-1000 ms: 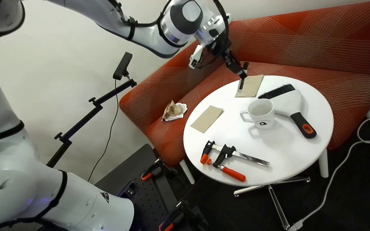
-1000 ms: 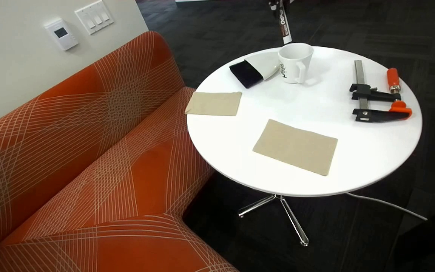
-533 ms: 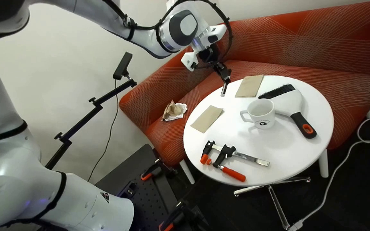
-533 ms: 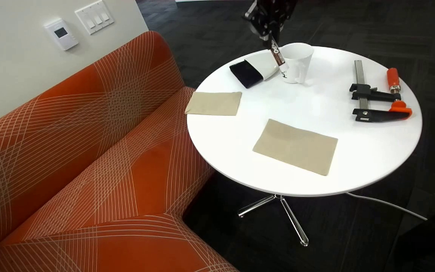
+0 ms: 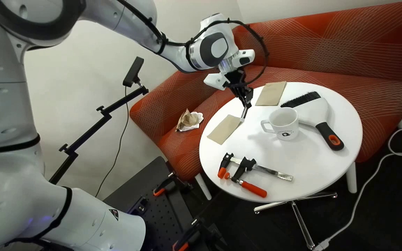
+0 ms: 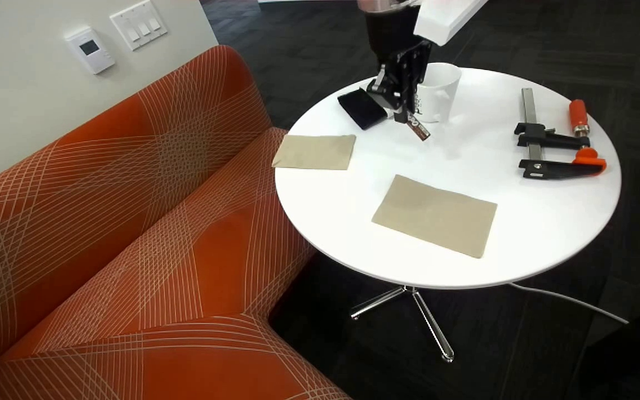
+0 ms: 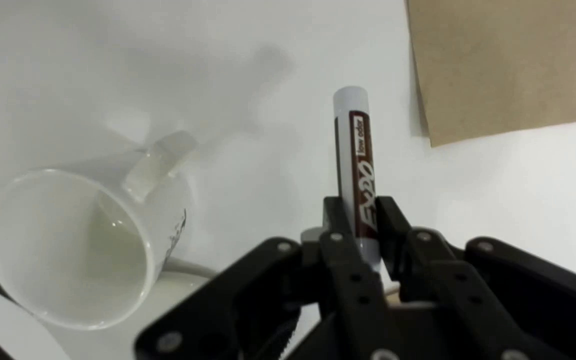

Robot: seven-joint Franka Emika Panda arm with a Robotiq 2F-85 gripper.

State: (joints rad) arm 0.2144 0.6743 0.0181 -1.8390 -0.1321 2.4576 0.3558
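Observation:
My gripper [image 7: 359,207] is shut on a white marker [image 7: 355,160] with a brown label, which sticks out beyond the fingertips at a slant. In both exterior views the gripper [image 5: 246,103] hangs above the round white table [image 5: 298,167], its shadow falling on the top. A white mug [image 7: 68,245] with a handle stands upright to the marker's left in the wrist view. To the right lies a brown napkin [image 7: 503,70]. The gripper [image 6: 406,108] covers part of the mug [image 6: 439,91] in an exterior view.
A second napkin [image 5: 271,94] lies near the sofa-side edge. A hand brush [image 5: 314,109] with a black handle rests beside the mug. An orange-handled clamp [image 5: 253,170] lies near the opposite edge. An orange sofa [image 5: 309,45] borders the table; crumpled paper [image 5: 189,120] sits on it.
The gripper has come down with the marker and in over the table, from the mug's far side to beside it. The mug, napkins, brush and clamp have not moved.

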